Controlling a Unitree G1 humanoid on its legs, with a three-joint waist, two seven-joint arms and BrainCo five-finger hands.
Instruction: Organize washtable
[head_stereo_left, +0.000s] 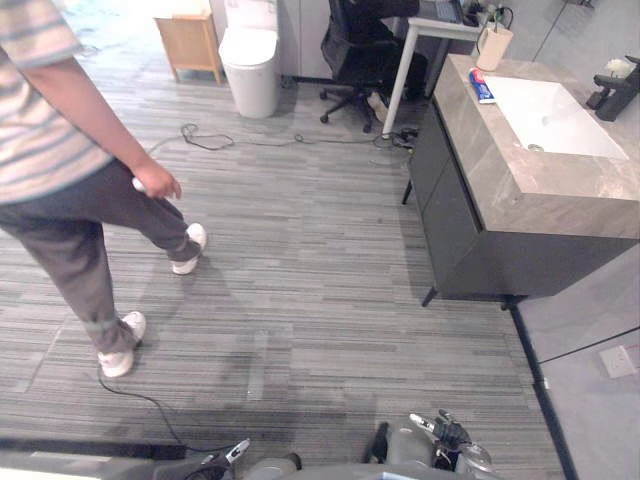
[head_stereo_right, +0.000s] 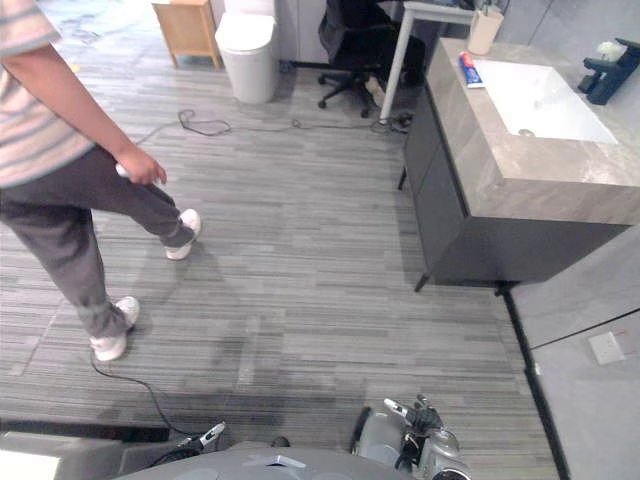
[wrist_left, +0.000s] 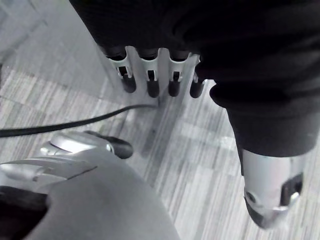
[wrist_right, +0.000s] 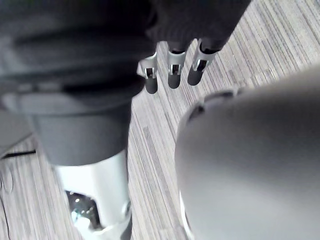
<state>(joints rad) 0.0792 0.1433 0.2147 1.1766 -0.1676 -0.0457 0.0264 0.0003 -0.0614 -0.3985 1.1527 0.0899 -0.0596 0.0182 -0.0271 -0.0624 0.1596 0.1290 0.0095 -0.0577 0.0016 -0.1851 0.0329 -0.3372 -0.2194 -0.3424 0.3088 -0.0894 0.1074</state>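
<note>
Grey plank floor (head_stereo_left: 300, 260) spreads out from the washtable (head_stereo_left: 520, 190), which stands ahead on my right. It is a dark cabinet under a stone-look top.

- Person (head_stereo_left: 70, 170): well apart from the washtable, across the floor on its open side. Striped shirt, grey trousers, white shoes. Something small and white in the hand; I cannot tell what.
- Black office chair (head_stereo_left: 360, 50): just past the washtable's far end, beside a white desk leg.
- White toilet (head_stereo_left: 249, 60): further out from that far end, beyond the chair.
- Wooden stand (head_stereo_left: 190, 42): next to the toilet, on the side away from the washtable.
- White basin (head_stereo_left: 550, 115): sunk into the washtable top, toward its far half.
- Dark faucet (head_stereo_left: 612, 92): on the top at the basin's wall side.
- Beige cup (head_stereo_left: 493, 45): at the washtable's far corner, upright, with sticks in it.
- Red-and-blue tube (head_stereo_left: 481, 86): lying flat on the top between the cup and the basin's front corner.

My left hand (wrist_left: 150, 75) hangs over the floor, well short of the washtable, fingers straight and relaxed, thumb apart, holding nothing. My right hand (wrist_right: 172, 70) hangs the same way, fingers straight, nothing in it.
</note>
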